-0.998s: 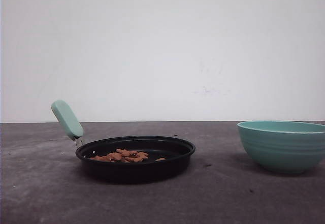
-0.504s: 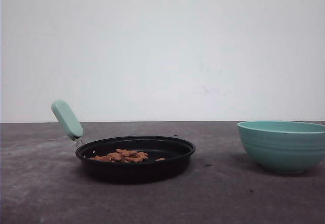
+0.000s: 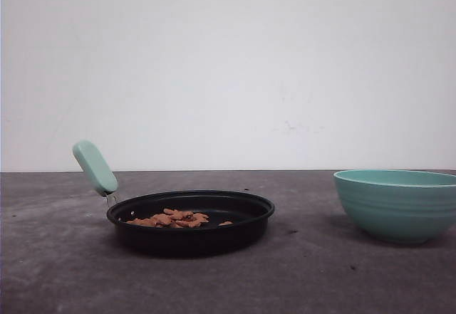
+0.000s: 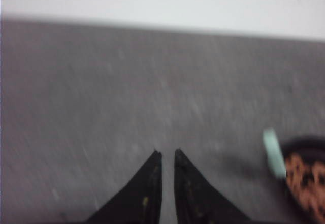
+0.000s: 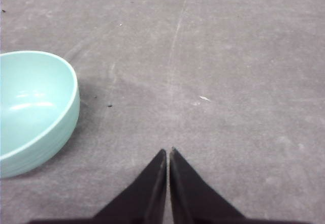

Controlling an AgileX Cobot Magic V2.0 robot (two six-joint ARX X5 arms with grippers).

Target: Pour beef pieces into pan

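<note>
1. On the grey, matte table (image 3: 64, 271) we see the pan (image 3: 191, 230), shallow, round and black, its rounded mint-green handle (image 3: 95, 166) tilted up.
2. The beef pieces (image 3: 171, 218), small flat orange-brown chunks, lie heaped inside the pan.
3. Well apart to the right stands a ribbed teal bowl (image 3: 396, 204).
4. Our left gripper (image 4: 165, 155) has its black tapered fingers nearly together around nothing; our right gripper (image 5: 167, 152) is closed, empty.
</note>
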